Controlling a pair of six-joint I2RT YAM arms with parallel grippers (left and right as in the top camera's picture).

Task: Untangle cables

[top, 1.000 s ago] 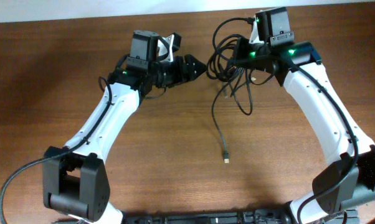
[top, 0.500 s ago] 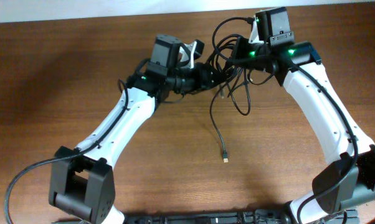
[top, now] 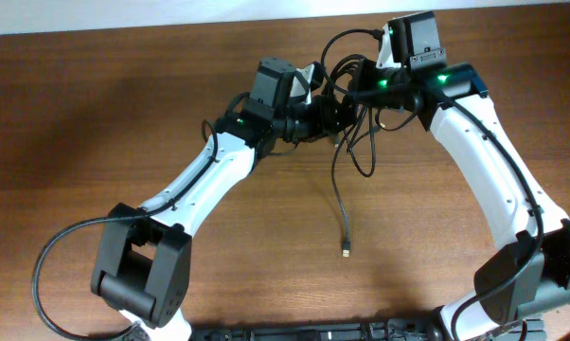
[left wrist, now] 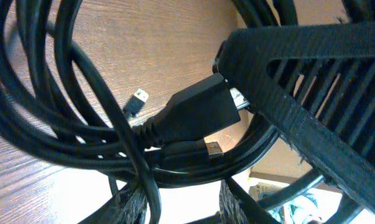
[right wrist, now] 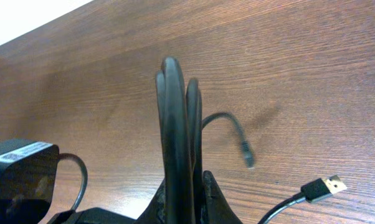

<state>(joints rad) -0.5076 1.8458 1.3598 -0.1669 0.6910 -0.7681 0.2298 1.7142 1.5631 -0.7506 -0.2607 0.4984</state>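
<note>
Thin black flexible cables (top: 351, 95), bunched in a loose knot at the upper centre of the overhead view and held up above the brown wooden desk (top: 124, 114). Below the knot, one strand trailing down the frame to a small plug (top: 346, 249) lying flat on the wood, well apart from the rest.

In the right claw (right wrist: 182, 186): several loops pinched edge-on, standing upright between closed fingers, with a flat metal USB plug (right wrist: 324, 185) poking out at the lower right of that view.

Buried in the knot from the left side of the overhead frame, the left claw (top: 337, 112). Not yet shut in its wrist view: both ribbed black fingertips (left wrist: 312, 87) showing apart at the bottom edge, strands crossing close around them, and a chunky black moulded connector (left wrist: 200, 115) just beside them.

Probably very light, limp and a little springy. No stiffness to push against, so pulling only. Looks smooth-jacketed and thinner than a finger, hence apt to slide through a loose pinch. Hardly fragile along the cord, though better not to yank at the neck where cord meets plug.

Best to take hold of a single strand close to the connector, or of the connector body itself, wider and easier to pinch, then draw away from the anchored bundle. Risk of catching two strands together and tightening the knot instead.
</note>
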